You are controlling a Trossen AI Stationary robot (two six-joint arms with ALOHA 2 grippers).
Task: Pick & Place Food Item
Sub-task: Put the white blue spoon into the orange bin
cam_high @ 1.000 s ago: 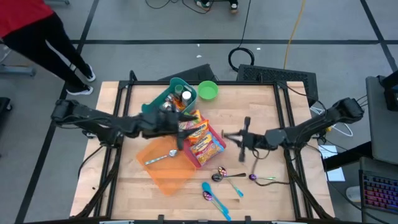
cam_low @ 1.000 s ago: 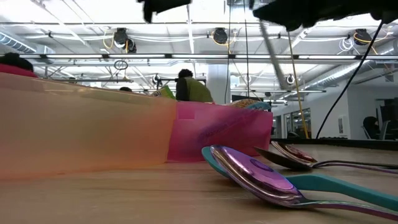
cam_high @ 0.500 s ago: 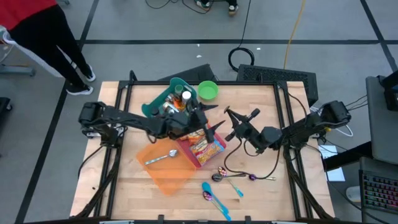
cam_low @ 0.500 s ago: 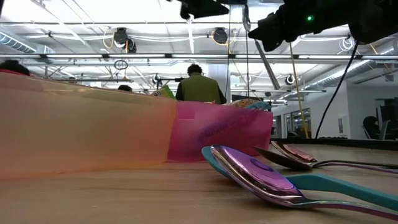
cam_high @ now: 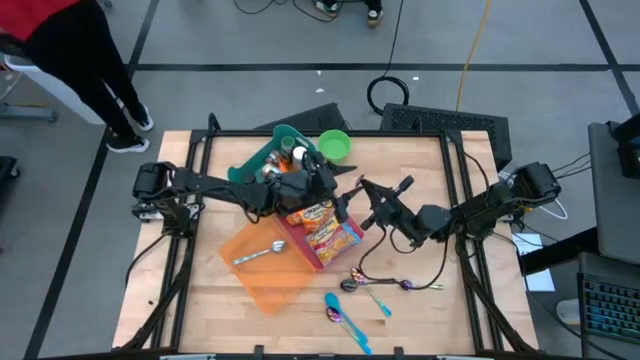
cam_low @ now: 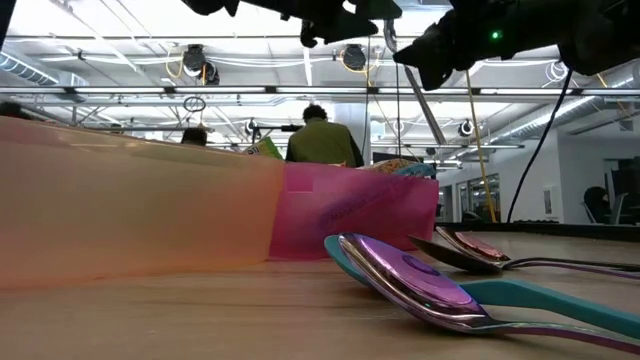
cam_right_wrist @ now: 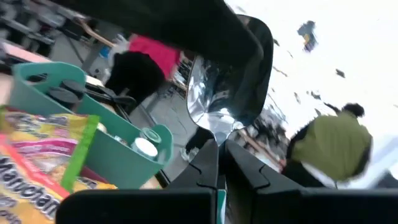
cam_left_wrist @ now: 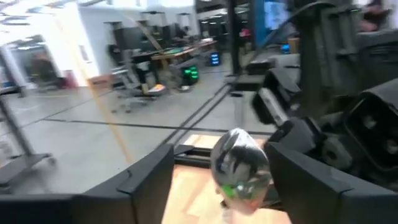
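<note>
**Two arms meet near the noodle packs**

Since half a second ago the left gripper [cam_high: 335, 190] has edged a little further toward the middle of the high view, and the right gripper [cam_high: 368, 203] has nudged in to meet it; a second ago the two were well apart. The person in the olive top [cam_low: 322, 138] in the low view's background has barely shifted, while the person in red [cam_high: 45, 30] at the high view's upper left has moved slightly.

The right gripper is pinched on the handle of a silver spoon [cam_right_wrist: 208, 102], whose bowl reaches up to the other arm's dark fingers [cam_right_wrist: 186, 25] in the right wrist view. The same shiny bowl [cam_left_wrist: 239, 165] sits between the left gripper's spread fingers [cam_left_wrist: 146, 183] in the left wrist view; whether they touch it I cannot tell.

The food, at least three brightly coloured packs [cam_high: 322, 226], lies in the pink tray [cam_high: 312, 251] at mid-frame, below and to the left of both grippers' fingers.

Counting: one orange tray [cam_high: 268, 270] at lower left of centre with one spoon [cam_high: 260, 252] in it; one teal caddy [cam_high: 270, 155] and one green bowl [cam_high: 335, 146] toward the top; five loose spoons [cam_high: 345, 318] on the table [cam_high: 430, 310] along the lower right.
</note>
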